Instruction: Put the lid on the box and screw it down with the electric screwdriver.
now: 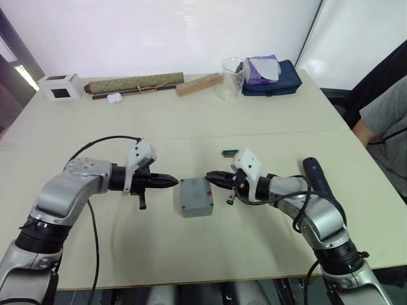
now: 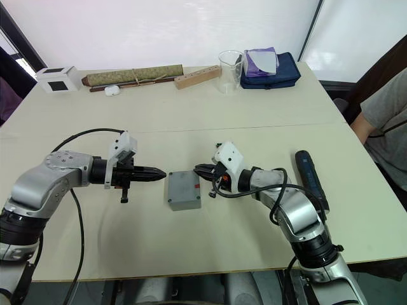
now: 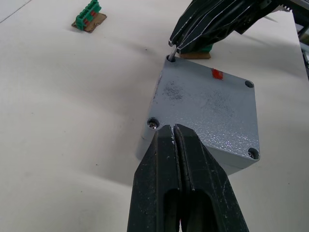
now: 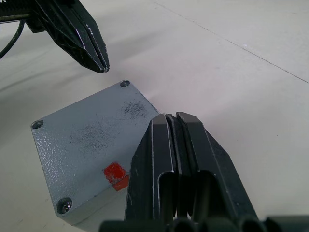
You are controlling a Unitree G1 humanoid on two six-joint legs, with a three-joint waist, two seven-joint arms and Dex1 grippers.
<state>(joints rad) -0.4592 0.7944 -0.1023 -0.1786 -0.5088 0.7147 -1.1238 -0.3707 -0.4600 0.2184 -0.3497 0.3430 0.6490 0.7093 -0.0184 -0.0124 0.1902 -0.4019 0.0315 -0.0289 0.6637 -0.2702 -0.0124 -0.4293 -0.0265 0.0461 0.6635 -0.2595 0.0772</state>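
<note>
Grey plastic marks the middle of the table (image 1: 267, 114): the lid (image 3: 205, 106) already sits flush on the box (image 1: 196, 197), so the first half of the task looks done. A small red patch (image 4: 116, 175) shows on the lid's top face.

What remains, as far as I can judge, is the screwing. In the wrist views a screw head sits in at least two corner holes, while the others read as dark recesses, and I cannot tell whether anything there is tightened.

At the box's 9 o'clock, the left gripper (image 1: 170, 182) points at it with its fingers pressed together and empty, just short of the near edge. At the box's 3 o'clock, the right gripper (image 1: 212, 177) comes in from the opposite side with its fingers closed. In the left wrist view they appear to pinch a thin metal pin or screw (image 3: 171, 51) whose tip rests at a corner hole, though it is too small to be certain.

Well off at 3 o'clock, near the table's right edge beyond the right arm, the electric screwdriver (image 2: 310, 174) lies untouched. It has yet to be picked up, so driving the screws is all still ahead.

A little green connector (image 1: 229, 152) lies at the box's 1 o'clock.
</note>
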